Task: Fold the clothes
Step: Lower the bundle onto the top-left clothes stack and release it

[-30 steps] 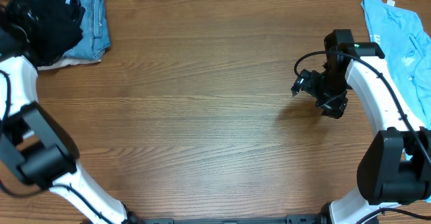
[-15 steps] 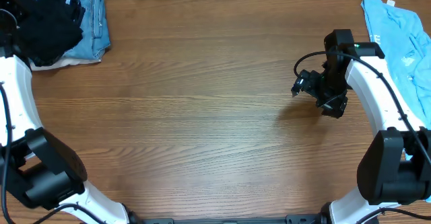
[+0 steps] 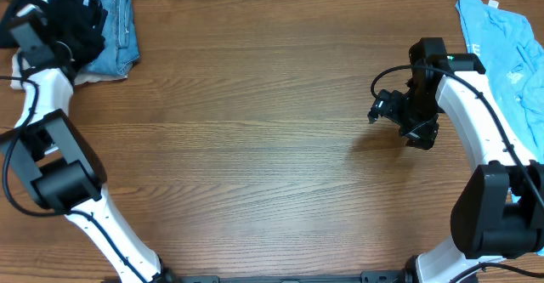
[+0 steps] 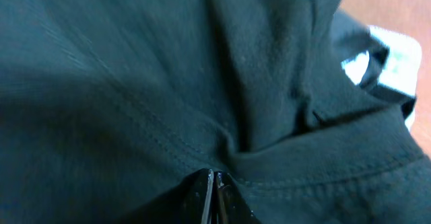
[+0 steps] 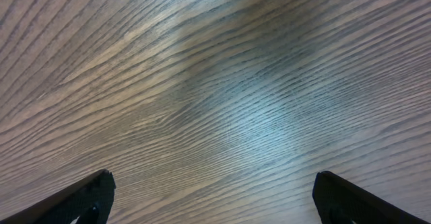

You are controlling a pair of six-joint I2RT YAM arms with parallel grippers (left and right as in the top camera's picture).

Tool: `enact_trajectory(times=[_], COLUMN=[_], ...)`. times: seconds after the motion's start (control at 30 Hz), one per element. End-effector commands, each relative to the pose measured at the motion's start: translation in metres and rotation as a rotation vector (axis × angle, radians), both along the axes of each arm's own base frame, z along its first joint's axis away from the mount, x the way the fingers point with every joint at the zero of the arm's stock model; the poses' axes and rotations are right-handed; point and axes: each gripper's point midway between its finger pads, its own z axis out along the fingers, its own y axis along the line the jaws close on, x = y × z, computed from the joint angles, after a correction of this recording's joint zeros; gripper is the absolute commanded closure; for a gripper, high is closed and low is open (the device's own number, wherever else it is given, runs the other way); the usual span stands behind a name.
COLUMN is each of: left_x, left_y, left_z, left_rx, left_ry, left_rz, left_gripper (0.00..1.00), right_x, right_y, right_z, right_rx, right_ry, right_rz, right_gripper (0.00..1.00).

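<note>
The clothes lie in two places. A crumpled black T-shirt (image 3: 78, 21) tops a pile at the table's far left corner, and it fills the left wrist view (image 4: 168, 83). My left gripper (image 4: 214, 183) is shut, and folds of the black cloth bunch at its tips; from overhead the left gripper (image 3: 51, 30) sits at the pile's left side. A light blue printed T-shirt (image 3: 508, 53) lies spread at the far right. My right gripper (image 5: 215, 204) hangs open over bare wood, seen overhead as the right gripper (image 3: 406, 123), left of the blue shirt.
Under the black T-shirt lie folded blue denim (image 3: 119, 28) and a strip of white cloth (image 3: 89, 76). The wooden table (image 3: 255, 147) stretches between the two arms. The right arm (image 3: 476, 121) runs along the right side.
The left arm has swung in from the left edge onto the pile, and its gripper has shut on the black cloth. The right arm has not moved.
</note>
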Motion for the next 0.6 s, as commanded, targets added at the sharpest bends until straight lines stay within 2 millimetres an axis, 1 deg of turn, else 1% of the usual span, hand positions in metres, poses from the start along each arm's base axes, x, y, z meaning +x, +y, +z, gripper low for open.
enact_trajectory(times=[0.0, 0.1, 0.17, 0.27, 0.37, 0.47, 0.5, 0.57], left_x=[0.019, 0.027, 0.031, 0.034, 0.034, 0.031, 0.028, 0.022], left_y=[-0.051, -0.075, -0.084, -0.086, -0.085, -0.083, -0.081, -0.074], left_z=[-0.023, -0.024, -0.014, 0.013, 0.053, 0.103, 0.122, 0.153], left_rx=[-0.127, -0.125, -0.117, -0.098, -0.070, -0.028, -0.005, 0.040], left_ry=[-0.014, -0.009, -0.024, -0.066, -0.126, -0.201, -0.227, -0.270], left_rz=[-0.139, -0.183, -0.199, -0.206, -0.207, -0.202, -0.187, -0.144], left_gripper=[0.93, 0.92, 0.89, 0.88, 0.87, 0.84, 0.85, 0.86], right_x=[0.000, -0.001, -0.002, -0.005, -0.005, -0.003, -0.003, -0.003], right_y=[0.003, 0.003, 0.002, 0.002, 0.002, 0.002, 0.002, 0.002], right_z=[0.005, 0.005, 0.005, 0.005, 0.005, 0.005, 0.005, 0.005], right_rx=[0.007, 0.006, 0.006, 0.006, 0.006, 0.006, 0.006, 0.006], right_ry=[-0.018, -0.013, -0.008, 0.003, 0.002, -0.005, -0.006, -0.005], right_rz=[0.010, 0.011, 0.011, 0.011, 0.012, 0.011, 0.011, 0.011], right_gripper=[0.02, 0.02, 0.02, 0.02, 0.02, 0.02, 0.02, 0.02])
